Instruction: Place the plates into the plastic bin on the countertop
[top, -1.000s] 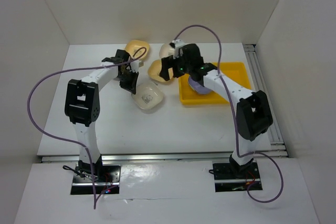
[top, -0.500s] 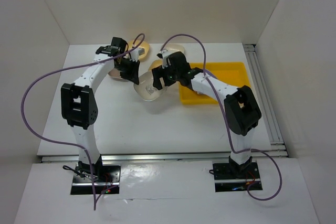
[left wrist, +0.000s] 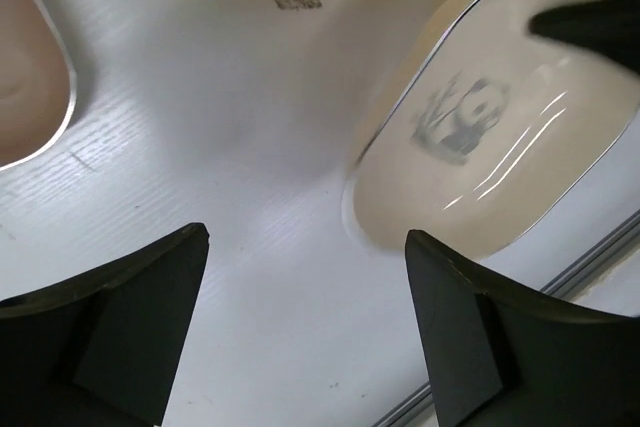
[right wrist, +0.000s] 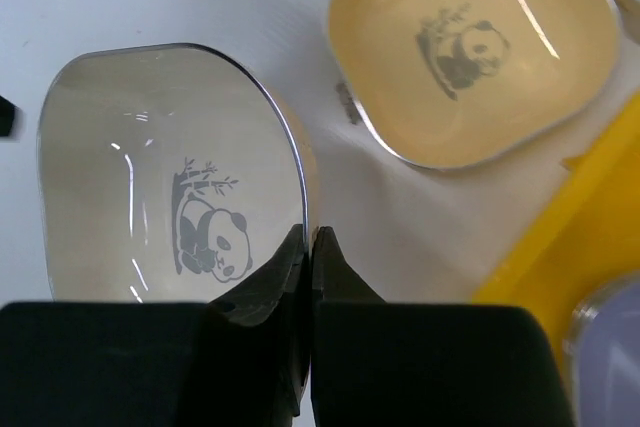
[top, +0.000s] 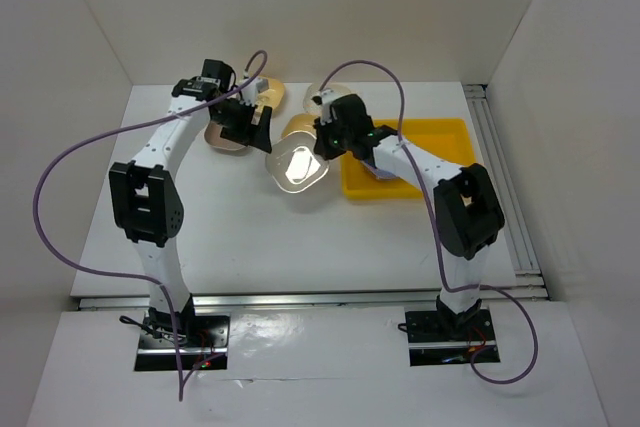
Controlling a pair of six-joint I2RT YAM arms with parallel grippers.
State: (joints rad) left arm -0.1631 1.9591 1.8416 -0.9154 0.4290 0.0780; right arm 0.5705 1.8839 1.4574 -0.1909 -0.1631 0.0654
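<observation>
Cream glaze looks slick, and the cream plate (right wrist: 160, 197) is held only by a thin pinch: the right fingers (right wrist: 265, 292) are clamped on its bin-side rim. It could swivel or slip free while crossing the bin (right wrist: 580, 217) wall, or clip the orange plate (right wrist: 475, 47) lying just beside the bin. The right arm stretches out left of the bin, wrist turned down. The left fingers (left wrist: 130, 317) stand wide apart, holding nothing, over the worktop (left wrist: 230, 147) further from the bin, near a brown plate (left wrist: 20, 97).
</observation>
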